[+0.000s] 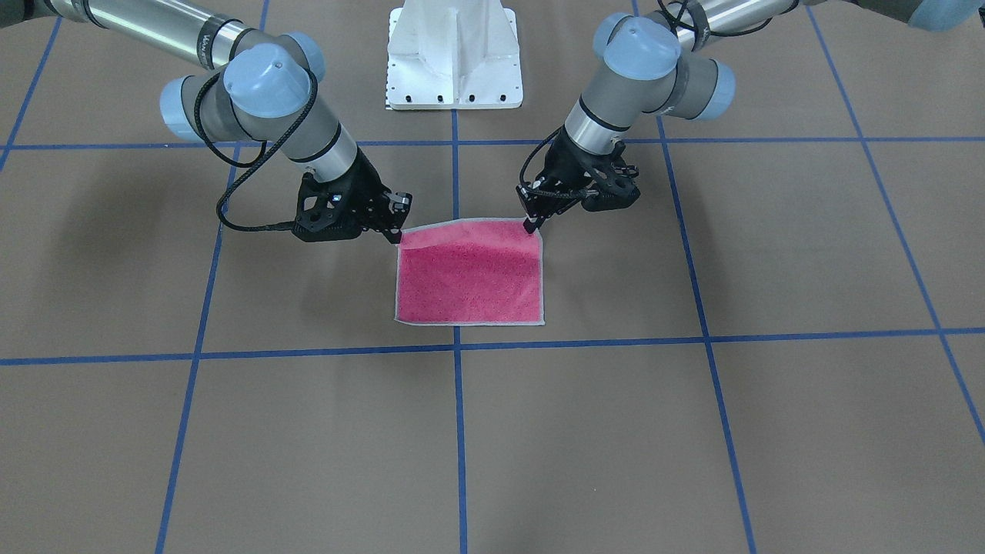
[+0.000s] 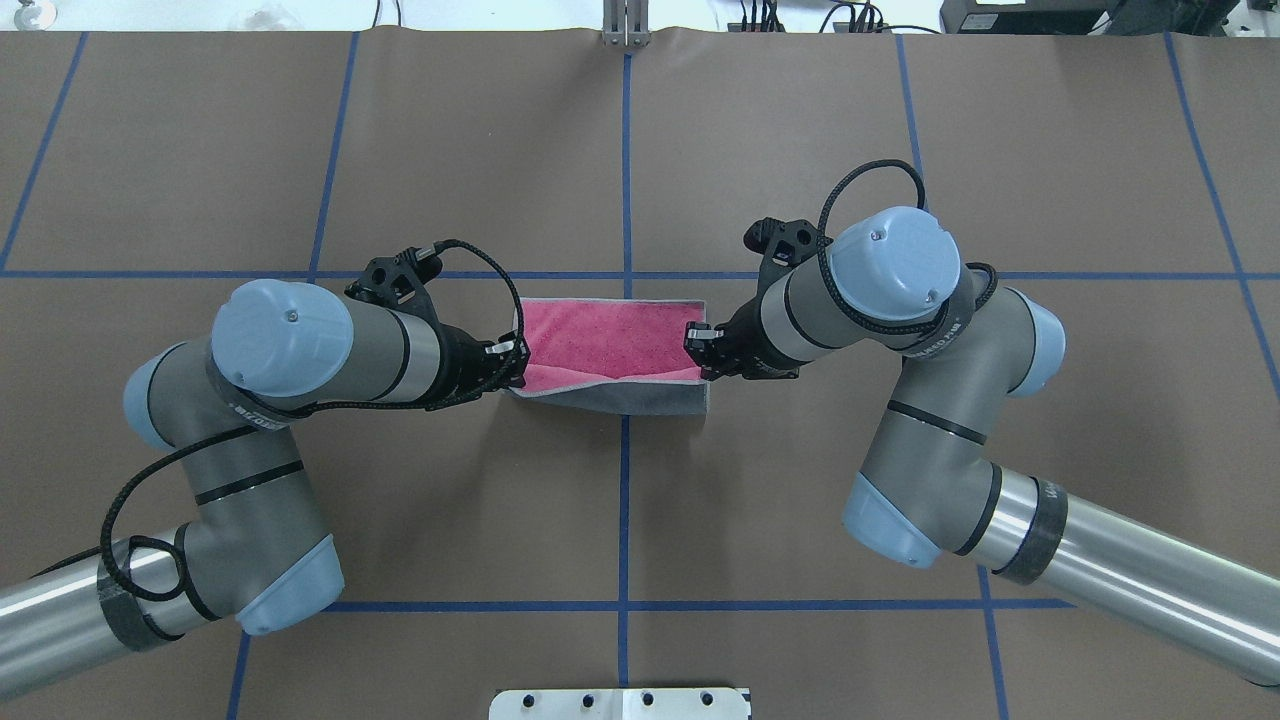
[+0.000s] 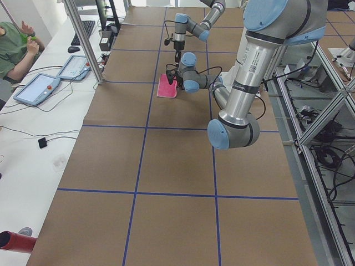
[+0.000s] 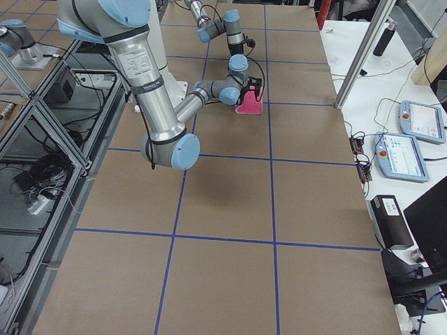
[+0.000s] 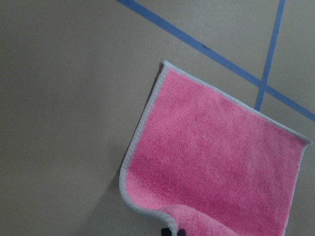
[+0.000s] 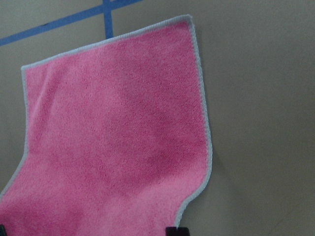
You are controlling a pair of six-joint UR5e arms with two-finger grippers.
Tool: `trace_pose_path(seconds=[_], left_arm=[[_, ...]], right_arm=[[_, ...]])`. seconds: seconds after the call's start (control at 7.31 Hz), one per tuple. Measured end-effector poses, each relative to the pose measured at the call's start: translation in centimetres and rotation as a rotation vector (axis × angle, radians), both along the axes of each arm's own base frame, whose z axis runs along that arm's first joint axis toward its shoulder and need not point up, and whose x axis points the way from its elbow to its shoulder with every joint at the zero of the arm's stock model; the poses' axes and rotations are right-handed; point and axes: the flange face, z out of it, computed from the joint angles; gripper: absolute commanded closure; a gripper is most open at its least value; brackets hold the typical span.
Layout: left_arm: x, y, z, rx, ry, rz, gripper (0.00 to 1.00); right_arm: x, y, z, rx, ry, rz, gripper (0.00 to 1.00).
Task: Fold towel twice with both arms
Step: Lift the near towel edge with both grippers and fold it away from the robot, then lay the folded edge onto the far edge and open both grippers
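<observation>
The left gripper (image 1: 531, 225) was pinched shut on one robot-side corner of the pink towel (image 1: 469, 278), and the right gripper (image 1: 397, 231) was clamped on the other. Between them that edge was raised off the brown table (image 1: 692, 431), its dark grey underside showing from overhead. The far edge lay flat, straddling a blue tape line (image 1: 459, 400).

Table (image 1: 692, 431): brown sheet surface, crossed by blue tape lines (image 1: 457, 431) in a grid.
Towel (image 1: 469, 277): lay at centre, pink face up, its 12 o'clock edge raised.
Pedestal base (image 1: 454, 54): white, stood at 12 o'clock from the towel.
</observation>
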Motion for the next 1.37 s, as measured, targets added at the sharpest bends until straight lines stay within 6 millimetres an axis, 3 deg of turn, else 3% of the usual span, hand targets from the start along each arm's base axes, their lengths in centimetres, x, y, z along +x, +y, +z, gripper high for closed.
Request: trace_pose_path(seconds=[0.27, 0.55, 0.96, 1.37], left_arm=[[1.1, -2.3, -0.6, -0.006, -0.009, -0.022, 1.0], [0.7, -3.7, -0.6, -0.008, -0.015, -0.042, 1.0], [1.4, -4.5, 1.2, -0.027, -0.049, -0.045, 1.0], [1.7, -4.6, 1.9, -0.036, -0.06, -0.046, 1.0]], right_arm=[[0.9, -1.4, -0.2, 0.0, 0.0, 0.024, 1.0], [0.0, -2.9, -1.0, -0.001, 0.002, 0.035, 1.0], [-1.0, -5.4, -0.8, -0.012, 0.017, 0.056, 1.0], [-1.0, -6.6, 0.4, -0.012, 0.019, 0.069, 1.0]])
